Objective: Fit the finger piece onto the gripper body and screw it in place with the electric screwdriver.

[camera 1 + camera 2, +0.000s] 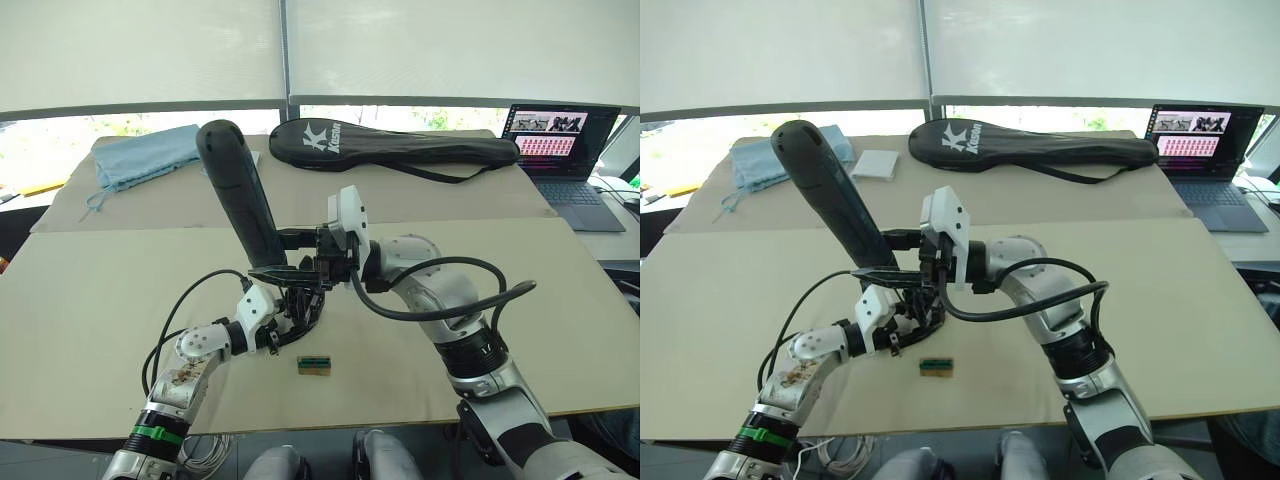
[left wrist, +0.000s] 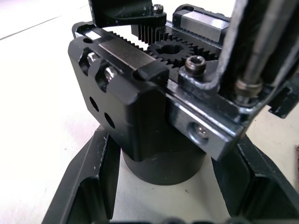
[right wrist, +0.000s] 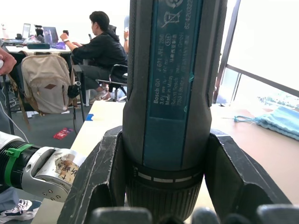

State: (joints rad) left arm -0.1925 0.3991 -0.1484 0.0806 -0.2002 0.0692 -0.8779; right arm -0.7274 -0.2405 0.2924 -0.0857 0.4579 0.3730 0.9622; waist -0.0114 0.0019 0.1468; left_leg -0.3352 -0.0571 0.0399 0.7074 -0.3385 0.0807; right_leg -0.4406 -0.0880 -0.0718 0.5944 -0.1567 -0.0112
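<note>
On the far left of the table [image 1: 90, 300], a light blue cloth [image 1: 145, 156] is lying near the back edge, and in the right eye view a small white square item [image 1: 875, 164] is sitting just beside it.

The left gripper [image 1: 296, 303] is clenching the gripper body [image 2: 154, 116] near the table's middle; in the left wrist view its two black fingers [image 2: 88, 182] are pressing against the round base on both sides, with the block's toothed rack and gear facing up. The finger piece cannot be told apart from the dark cluster around the block.

The electric screwdriver [image 1: 240, 195] is standing tilted above this spot, its rounded end leaning up and toward the robot's left, its narrow end pointing down at the gripper body. In the left wrist view a thin metal shaft [image 2: 254, 60] is coming down right beside a screw head [image 2: 195, 65] on the block; whether it is touching cannot be told.

The right gripper [image 1: 300, 250] is grasping the screwdriver low on its barrel, fingers [image 3: 100, 172] closed against both sides just above the ribbed collar.

A small green-and-tan box [image 1: 313, 365] is lying on the table just in front of the grippers, apart from them.

Farther right, a long black racket bag [image 1: 390, 143] with white lettering is lying along the back of the table, and an open laptop [image 1: 560, 150] is sitting at the far right.

In the right wrist view, a seated person [image 3: 100, 49] is facing left at a desk in the background.
</note>
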